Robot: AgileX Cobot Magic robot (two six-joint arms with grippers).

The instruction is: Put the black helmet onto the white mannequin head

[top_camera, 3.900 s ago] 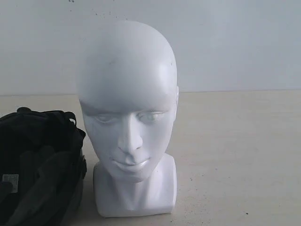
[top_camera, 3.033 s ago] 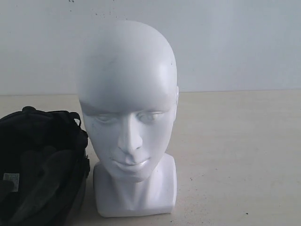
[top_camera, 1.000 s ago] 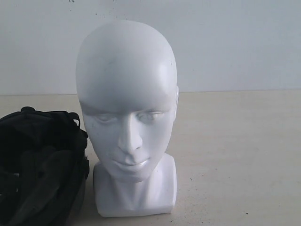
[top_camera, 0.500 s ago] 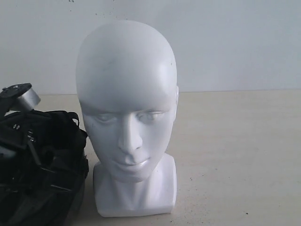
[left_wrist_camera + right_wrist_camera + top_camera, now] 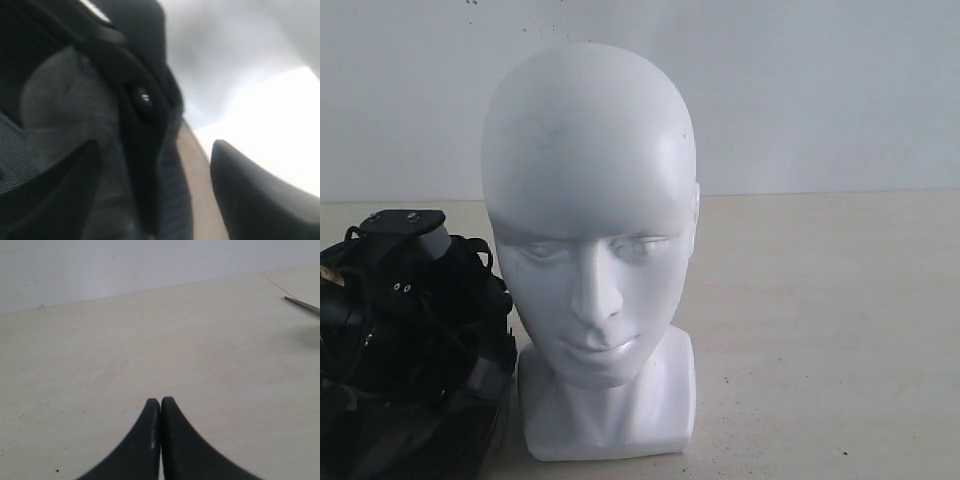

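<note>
The white mannequin head (image 5: 590, 200) stands upright on its squarish base in the middle of the exterior view, facing the camera. The black helmet (image 5: 410, 440) lies just left of it on the table, opening up, dark lining showing. My left arm (image 5: 405, 290) reaches down into it. In the left wrist view my left gripper (image 5: 156, 146) is open, its fingers straddling the helmet's padded rim and black strap (image 5: 142, 97). My right gripper (image 5: 160, 401) is shut on nothing, over bare table, away from both objects.
The table (image 5: 820, 320) is pale beige, with a plain white wall (image 5: 820, 90) behind. A thin dark metal tip (image 5: 302, 305) pokes into the edge of the right wrist view. Helmet and mannequin base nearly touch.
My left arm has come in from the upper left and dropped lower over the helmet. The mannequin head has not moved. The helmet has barely shifted.
</note>
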